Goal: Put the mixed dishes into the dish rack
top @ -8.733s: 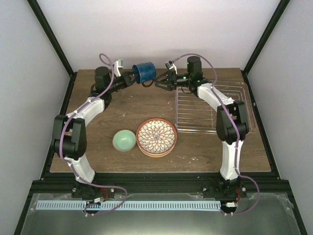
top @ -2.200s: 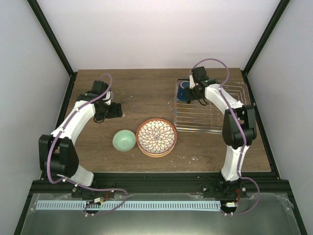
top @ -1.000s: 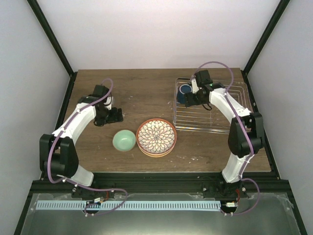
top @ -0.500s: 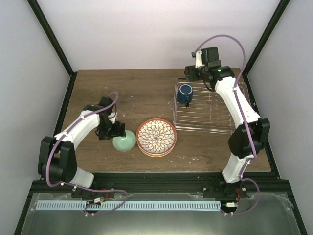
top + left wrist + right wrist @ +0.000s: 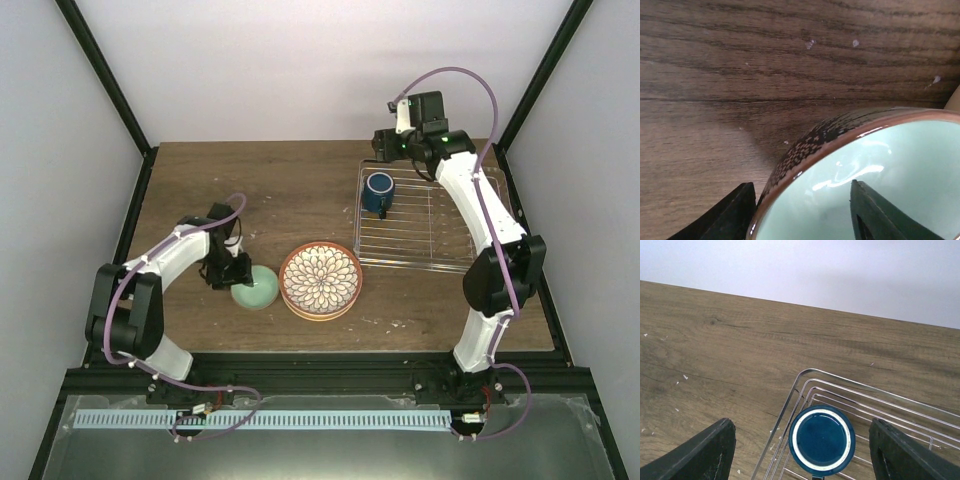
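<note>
The dark blue mug (image 5: 378, 190) stands upside down in the far left corner of the silver wire dish rack (image 5: 440, 262). My right gripper (image 5: 386, 147) is open and empty, raised above and behind the mug; in the right wrist view the mug (image 5: 822, 440) sits below between my spread fingers (image 5: 700, 455) on the rack (image 5: 880, 395). My left gripper (image 5: 232, 272) is open at the left rim of the mint-green bowl (image 5: 256, 290). In the left wrist view the bowl's rim (image 5: 840, 135) runs between the fingers, one finger (image 5: 730, 215) outside and one inside. The flower-pattern plate (image 5: 320, 280) tops a stack beside the bowl.
The bowl and the plate stack nearly touch at the table's front middle. The rack lies at the back right, most of its wires bare. Black frame posts stand at the table's far corners, with white walls behind and at the sides.
The right gripper set the mug in the rack, let go and rose behind it. The left gripper came down from the back left to the bowl and now straddles its left rim.
</note>
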You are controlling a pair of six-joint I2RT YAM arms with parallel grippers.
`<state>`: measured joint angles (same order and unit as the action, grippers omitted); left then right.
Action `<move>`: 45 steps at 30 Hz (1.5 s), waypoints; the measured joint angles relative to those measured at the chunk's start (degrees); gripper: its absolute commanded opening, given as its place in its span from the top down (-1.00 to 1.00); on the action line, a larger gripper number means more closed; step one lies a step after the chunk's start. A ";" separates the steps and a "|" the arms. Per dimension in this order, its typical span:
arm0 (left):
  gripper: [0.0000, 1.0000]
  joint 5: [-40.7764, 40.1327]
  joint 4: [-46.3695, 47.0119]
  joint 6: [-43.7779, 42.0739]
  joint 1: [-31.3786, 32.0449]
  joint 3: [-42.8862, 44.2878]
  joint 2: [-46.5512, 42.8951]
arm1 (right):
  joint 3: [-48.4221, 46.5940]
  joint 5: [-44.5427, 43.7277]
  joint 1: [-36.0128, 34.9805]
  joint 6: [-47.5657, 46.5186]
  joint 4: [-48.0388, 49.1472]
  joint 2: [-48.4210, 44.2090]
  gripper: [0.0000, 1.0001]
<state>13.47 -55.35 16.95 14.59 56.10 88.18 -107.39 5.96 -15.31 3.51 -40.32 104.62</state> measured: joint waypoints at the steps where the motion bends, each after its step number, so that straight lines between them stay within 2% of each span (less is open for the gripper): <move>1: 0.10 0.04 0.11 -0.04 -0.04 -0.07 0.48 | 0.00 -0.04 0.00 0.00 0.00 0.00 -0.48; 5: 0.58 -0.02 0.09 -0.31 -0.07 -0.33 0.96 | 0.26 -0.46 -0.04 -0.02 0.15 -0.02 -0.48; 8: 0.82 0.04 0.17 -0.85 -0.07 -0.31 1.03 | 0.57 -0.81 -0.04 -0.04 0.09 -0.02 -0.48; 18: 0.95 0.98 -1.07 -1.16 -0.02 0.31 0.61 | 0.57 -0.61 -0.04 -0.09 0.98 -0.02 -0.48; 25: 1.00 2.49 -2.89 -0.70 -0.52 0.70 -2.21 | 1.42 3.50 -0.04 0.00 3.78 -0.07 -0.45; 33: 1.00 10.43 -5.92 -1.97 -6.40 5.14 -8.50 | 5.01 10.99 -0.07 0.57 6.69 -0.13 -0.46; 40: 1.00 23.26 5.05 3.17 -6.97 5.75 -11.06 | 4.90 25.14 -0.07 0.46 8.31 1.07 -0.47; 45: 1.00 31.65 19.39 10.03 -7.56 8.00 -8.70 | 5.09 35.17 -0.07 0.85 10.80 2.40 -0.48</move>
<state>45.12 -35.97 26.98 7.03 64.10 79.48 -102.30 41.12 -15.38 4.36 -29.52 107.02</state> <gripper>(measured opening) 0.094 0.734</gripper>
